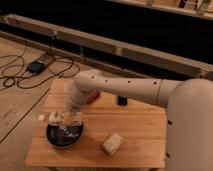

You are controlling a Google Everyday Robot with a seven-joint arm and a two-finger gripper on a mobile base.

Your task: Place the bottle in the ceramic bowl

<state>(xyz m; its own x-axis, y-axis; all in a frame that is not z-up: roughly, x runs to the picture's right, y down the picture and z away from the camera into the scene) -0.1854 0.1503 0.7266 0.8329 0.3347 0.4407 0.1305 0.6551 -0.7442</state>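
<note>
The gripper [64, 119] has let go of the bottle [52, 118] in the ceramic bowl [64, 135] by the worktop's [135, 130] left edge; if released off-centre, it could roll out.

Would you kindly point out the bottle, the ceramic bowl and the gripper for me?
bottle [51, 117]: camera view, on its clear body.
ceramic bowl [59, 139]: camera view, on its dark front rim.
gripper [69, 119]: camera view, over the bowl, between its fingertips.
</note>
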